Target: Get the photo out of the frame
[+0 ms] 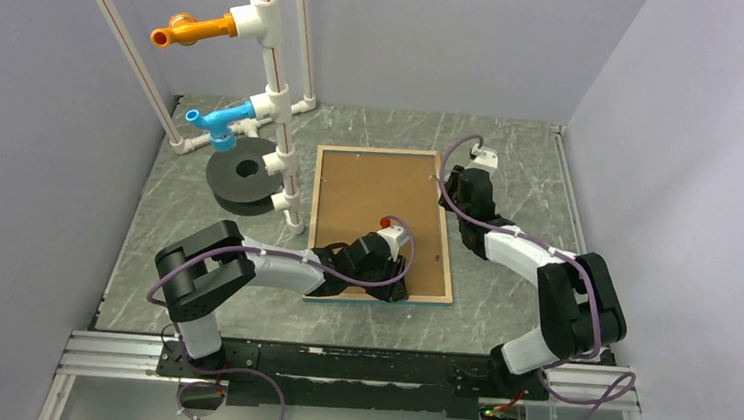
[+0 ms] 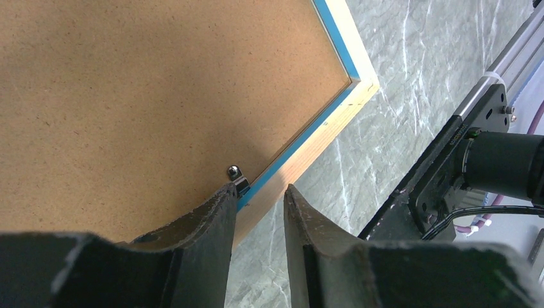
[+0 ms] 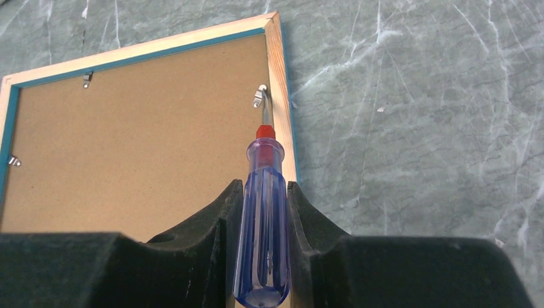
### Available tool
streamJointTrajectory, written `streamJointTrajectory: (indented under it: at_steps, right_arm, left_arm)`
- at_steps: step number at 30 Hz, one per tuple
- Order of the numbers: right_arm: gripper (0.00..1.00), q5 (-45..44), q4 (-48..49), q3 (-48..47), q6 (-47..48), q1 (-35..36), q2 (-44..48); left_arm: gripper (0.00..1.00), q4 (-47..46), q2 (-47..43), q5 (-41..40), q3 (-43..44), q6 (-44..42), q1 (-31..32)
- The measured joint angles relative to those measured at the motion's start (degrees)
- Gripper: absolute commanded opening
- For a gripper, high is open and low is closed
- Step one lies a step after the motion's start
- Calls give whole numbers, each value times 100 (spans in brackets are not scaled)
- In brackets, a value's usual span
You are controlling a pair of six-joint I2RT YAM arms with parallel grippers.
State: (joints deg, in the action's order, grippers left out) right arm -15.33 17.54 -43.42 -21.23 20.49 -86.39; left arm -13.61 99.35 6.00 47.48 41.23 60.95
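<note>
Lying face down on the table, the frame shows only its backing board. The photo is out of sight, presumably under that board. At the frame's 2 o'clock edge the right gripper is clamped on a screwdriver, its tip at a metal clip. At 5 o'clock the left gripper has its jaws closed on either side of the rim, clamping it. The print is likely thin, floppy and easily creased, so it is best lifted by a corner once the stiff board is off.
</note>
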Motion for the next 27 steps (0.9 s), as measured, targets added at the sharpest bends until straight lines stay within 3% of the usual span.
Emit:
streamJointTrajectory:
  at_steps: [9, 14, 21, 27]
  right_arm:
    - [0, 442, 389, 203, -44, -103, 2]
    - [0, 557, 343, 201, -42, -173, 44]
    - [0, 455, -1075, -267, -26, -129, 1106]
    - [0, 448, -1897, -391, -17, -105, 2354]
  left_arm:
    - [37, -7, 0, -2, -7, 0, 0]
    - [42, -9, -9, 2, -13, 2, 0]
    - [48, 581, -227, -26, 125, -140, 35]
    - [50, 1156, -1095, -138, 129, -74, 66]
